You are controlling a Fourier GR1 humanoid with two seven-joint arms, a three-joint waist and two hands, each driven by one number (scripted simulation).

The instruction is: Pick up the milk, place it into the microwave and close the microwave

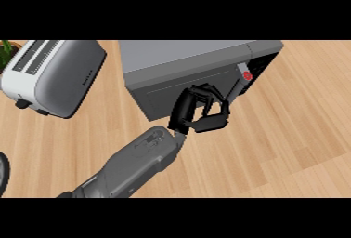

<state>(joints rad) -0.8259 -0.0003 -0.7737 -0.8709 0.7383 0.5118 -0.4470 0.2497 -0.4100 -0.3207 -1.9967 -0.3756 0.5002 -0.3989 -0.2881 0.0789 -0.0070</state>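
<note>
wooden table (288, 139) carries a toaster (55, 76) at left and a grey microwave (185, 69) at centre. one hand (198, 109), which side cannot be told, is at the microwave's front, fingers curled, holding nothing visible. the milk is not visible.

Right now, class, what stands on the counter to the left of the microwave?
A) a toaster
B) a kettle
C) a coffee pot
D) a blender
A: a silver toaster with two slots on top lies left of the grey microwave, apart from it on the wooden counter.
</note>
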